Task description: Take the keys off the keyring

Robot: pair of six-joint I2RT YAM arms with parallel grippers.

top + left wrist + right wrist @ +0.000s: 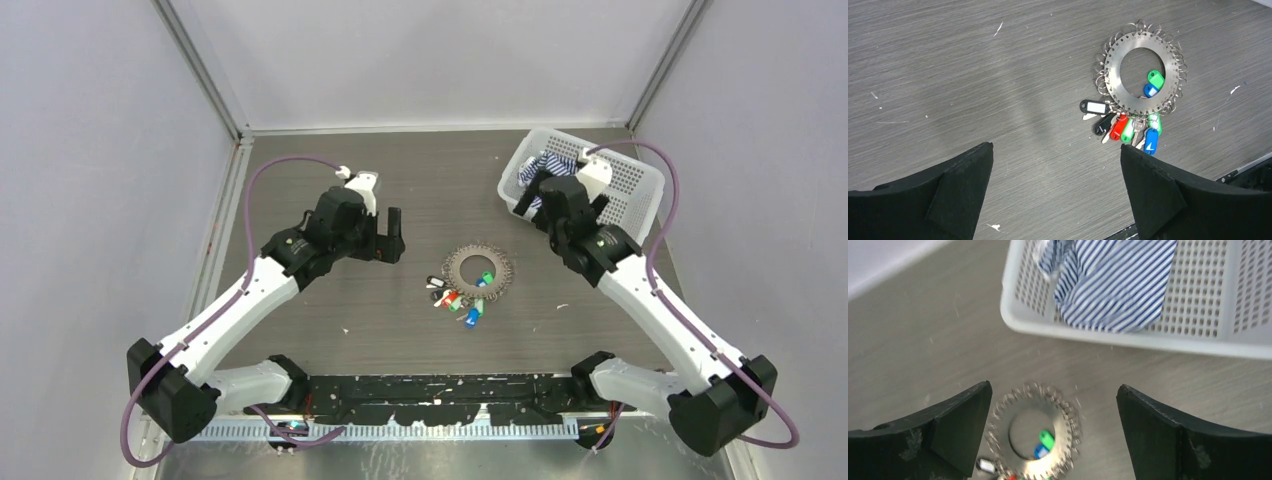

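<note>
The keyring (477,270) is a flat grey metal ring with small wire loops round its rim, lying flat mid-table. It also shows in the left wrist view (1128,86) and, blurred, in the right wrist view (1064,447). The keys (458,300) with black, red, green and blue tags fan out from its near-left rim (1124,127); a green and a blue tag lie inside its opening. My left gripper (384,244) is open and empty, left of the ring. My right gripper (537,212) is open and empty, right of and beyond the ring.
A white perforated basket (628,178) stands at the back right, holding a blue-and-white striped cloth (1113,282). The right gripper hovers by its near-left corner. A black rail (440,385) runs along the table's near edge.
</note>
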